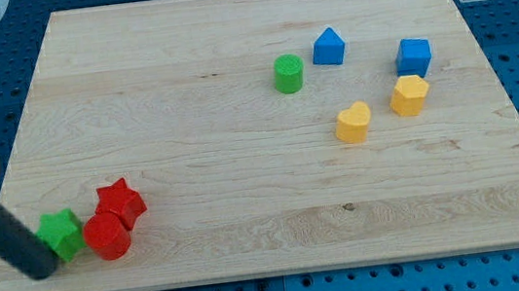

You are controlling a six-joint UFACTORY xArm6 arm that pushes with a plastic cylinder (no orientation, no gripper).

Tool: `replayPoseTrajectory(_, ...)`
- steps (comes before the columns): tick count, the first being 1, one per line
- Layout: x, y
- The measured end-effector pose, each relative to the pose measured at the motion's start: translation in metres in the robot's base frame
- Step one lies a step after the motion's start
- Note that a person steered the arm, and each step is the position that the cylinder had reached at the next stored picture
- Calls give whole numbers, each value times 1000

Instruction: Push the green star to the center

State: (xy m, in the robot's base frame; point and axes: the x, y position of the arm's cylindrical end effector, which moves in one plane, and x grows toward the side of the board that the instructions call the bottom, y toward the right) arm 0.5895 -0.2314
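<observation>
My tip (46, 269) touches the green star (60, 234) from its lower left, near the board's (189, 124) bottom-left corner. The star presses against a red cylinder (107, 236), with a red star (121, 201) just above; no fingers exist here.

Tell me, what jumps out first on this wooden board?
My tip sits at the view's bottom left, right beside the green star, which crowds a red cylinder and red star. Blue, yellow and green blocks scatter toward the upper right.
</observation>
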Motion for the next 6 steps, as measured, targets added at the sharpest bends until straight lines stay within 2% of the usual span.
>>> replayPoseTrajectory(3, -39, 15)
replayPoseTrajectory(4, -64, 15)
replayPoseTrajectory(5, -89, 26)
replayPoseTrajectory(6, -94, 47)
